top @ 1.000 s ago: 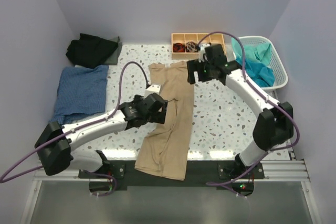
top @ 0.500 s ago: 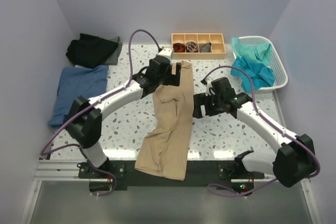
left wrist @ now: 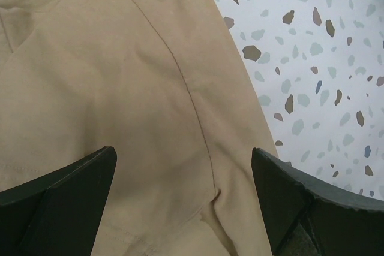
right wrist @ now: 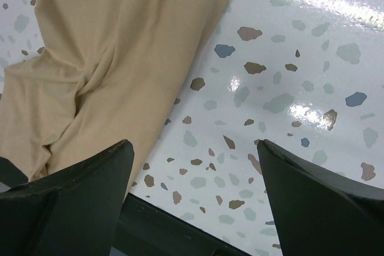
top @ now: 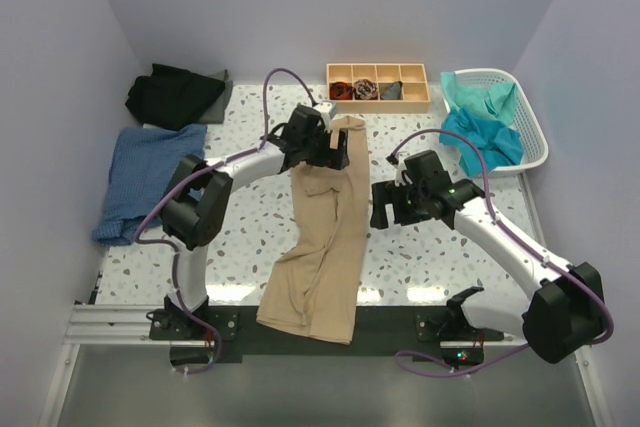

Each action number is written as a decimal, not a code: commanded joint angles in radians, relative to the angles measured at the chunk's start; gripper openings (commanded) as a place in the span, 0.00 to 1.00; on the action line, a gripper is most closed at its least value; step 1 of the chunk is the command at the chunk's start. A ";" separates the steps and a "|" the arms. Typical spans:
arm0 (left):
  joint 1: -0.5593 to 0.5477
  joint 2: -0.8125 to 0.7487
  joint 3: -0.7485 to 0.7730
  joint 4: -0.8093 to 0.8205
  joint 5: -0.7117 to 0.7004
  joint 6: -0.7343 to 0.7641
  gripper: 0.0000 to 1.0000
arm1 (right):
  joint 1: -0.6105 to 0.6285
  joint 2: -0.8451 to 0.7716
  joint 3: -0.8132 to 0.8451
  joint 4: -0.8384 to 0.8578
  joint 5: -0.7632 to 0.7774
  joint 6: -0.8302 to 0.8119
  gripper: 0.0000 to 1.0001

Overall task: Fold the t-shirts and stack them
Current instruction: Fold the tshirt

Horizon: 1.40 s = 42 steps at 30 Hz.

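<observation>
The large tan t-shirt lies folded into a long strip down the middle of the table, its lower end draped over the front edge. My left gripper hovers open over the strip's far end; in the left wrist view, tan cloth and a sleeve seam fill the gap of that gripper. The right gripper stands open just right of the strip's middle, over bare table, with the shirt's edge by its left finger. A denim-blue t-shirt and a black one lie at the left.
A white laundry basket at the back right holds teal t-shirts. A wooden tray with compartments sits at the back centre. Purple walls close in on the left, the right and the back.
The left arm swung from the shirt's middle up to its far end. The right arm pulled back from the far end to the strip's right side. The shirt's top is now narrower.
</observation>
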 commanded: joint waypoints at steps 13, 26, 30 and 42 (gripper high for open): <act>0.098 0.252 0.223 0.000 0.044 0.107 1.00 | 0.017 -0.003 -0.024 0.050 -0.247 0.036 0.89; 0.146 0.440 0.606 -0.236 0.050 0.277 1.00 | 0.078 0.055 -0.056 0.126 -0.339 0.078 0.89; 0.144 0.380 0.576 -0.215 0.070 0.268 1.00 | 0.143 0.083 -0.056 0.143 -0.291 0.107 0.89; 0.108 -0.264 -0.028 -0.051 -0.106 0.121 1.00 | 0.284 0.136 -0.074 0.235 -0.271 0.165 0.89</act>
